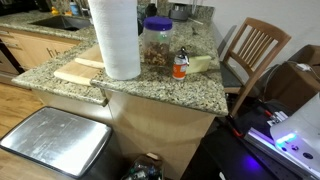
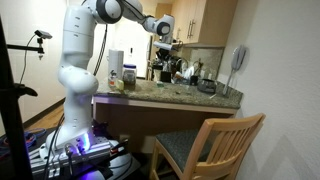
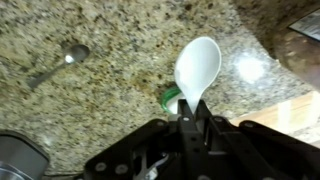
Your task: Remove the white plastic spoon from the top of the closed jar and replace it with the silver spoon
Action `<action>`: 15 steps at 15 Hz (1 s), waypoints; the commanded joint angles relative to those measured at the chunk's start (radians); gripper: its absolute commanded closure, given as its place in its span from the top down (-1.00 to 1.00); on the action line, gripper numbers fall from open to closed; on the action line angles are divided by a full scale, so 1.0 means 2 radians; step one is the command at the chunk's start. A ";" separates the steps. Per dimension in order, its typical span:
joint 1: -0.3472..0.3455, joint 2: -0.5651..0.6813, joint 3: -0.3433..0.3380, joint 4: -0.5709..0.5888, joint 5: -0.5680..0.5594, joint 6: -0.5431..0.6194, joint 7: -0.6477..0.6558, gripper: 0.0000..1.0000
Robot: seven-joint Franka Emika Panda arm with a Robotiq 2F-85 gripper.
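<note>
hand (image 3: 195,108) grips the white plastic spoon (image 3: 197,62) over speckled granite kitchen counter (image 3: 100,115)

My gripper (image 3: 192,114) pinches the white plastic spoon (image 3: 197,62) by its handle above the speckled table (image 3: 120,30). The silver spoon (image 3: 58,63) lies well apart on it.

The white plastic spoon (image 3: 197,66) looks smooth and matt with a faint sheen on its bowl, the pincer (image 3: 191,112) gripping it is dull black, and the silver spoon (image 3: 62,60) is bright polished metal that catches the light. The bench (image 3: 120,30) is speckled tan-and-black granite, polished enough to throw a glare patch. In an exterior view the closed jar (image 1: 156,50) is clear and glossy under a smooth purple lid (image 1: 156,23), the paper towel roll (image 1: 117,38) soft matt white, the chair (image 1: 256,48) varnished wood, and the bin lid (image 1: 55,140) brushed metal.
</note>
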 commanded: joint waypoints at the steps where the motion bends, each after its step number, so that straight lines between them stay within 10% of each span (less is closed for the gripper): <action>1: -0.028 0.017 -0.021 -0.028 -0.030 0.053 0.049 -0.95; 15: -0.050 0.106 -0.048 0.002 -0.081 0.117 0.201 -0.95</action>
